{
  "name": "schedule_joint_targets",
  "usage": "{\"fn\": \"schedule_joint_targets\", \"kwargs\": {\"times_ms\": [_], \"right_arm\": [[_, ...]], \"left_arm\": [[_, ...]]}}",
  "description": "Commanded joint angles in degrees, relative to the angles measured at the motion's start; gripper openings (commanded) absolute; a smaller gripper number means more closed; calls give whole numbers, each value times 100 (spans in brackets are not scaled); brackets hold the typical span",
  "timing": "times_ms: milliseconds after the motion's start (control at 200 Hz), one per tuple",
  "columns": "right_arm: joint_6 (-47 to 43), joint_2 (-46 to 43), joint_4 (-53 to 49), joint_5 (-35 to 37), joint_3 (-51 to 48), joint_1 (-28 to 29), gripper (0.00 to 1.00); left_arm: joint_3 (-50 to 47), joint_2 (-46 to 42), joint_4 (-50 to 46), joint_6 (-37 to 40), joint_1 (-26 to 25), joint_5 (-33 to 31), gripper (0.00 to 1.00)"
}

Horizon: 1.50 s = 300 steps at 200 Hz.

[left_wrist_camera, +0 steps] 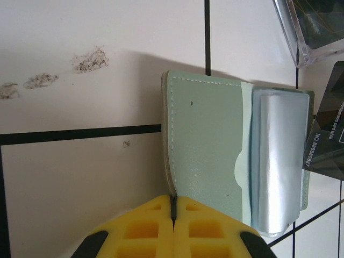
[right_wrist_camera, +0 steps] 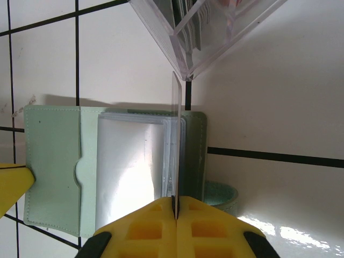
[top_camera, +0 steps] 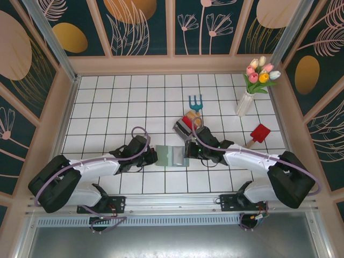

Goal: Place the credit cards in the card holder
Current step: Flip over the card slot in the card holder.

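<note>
The sage-green card holder lies open on the tiled table between my two grippers. My left gripper is shut on the edge of its left flap. Clear plastic sleeves cover its right half. My right gripper is shut on a thin credit card, seen edge-on and standing upright over the sleeves. In the left wrist view that card looks dark, with white print. Red and yellow credit cards stand in a clear rack just behind the card holder.
The clear rack stands close behind the right gripper. A blue garden fork lies farther back. A red trowel and a white vase of tulips are at the right. The card holder's strap tab curls beside it.
</note>
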Motion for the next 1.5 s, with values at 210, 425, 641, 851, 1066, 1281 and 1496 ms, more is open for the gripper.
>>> {"fn": "schedule_joint_targets", "kwargs": {"times_ms": [210,425,641,851,1066,1281,1496], "right_arm": [[-170,-307,-316,65,-44,7,0],[2,-26,237,-351,-207,47,0],[22,154,415,-417,-111,65,0],[162,-55,615,-579,22,100,0],[301,-173,813,-793,275,235,0],[450,257,1097,-931,323,343,0],[569,694,1590,-1182,395,390,0]], "left_arm": [[-12,87,-4,28,7,-8,0],[12,141,55,19,7,57,0],[32,254,137,28,9,141,0],[46,311,206,37,7,201,0],[15,355,485,-70,7,316,0],[-37,336,753,-215,7,361,0],[-168,293,909,-388,7,265,0]]}}
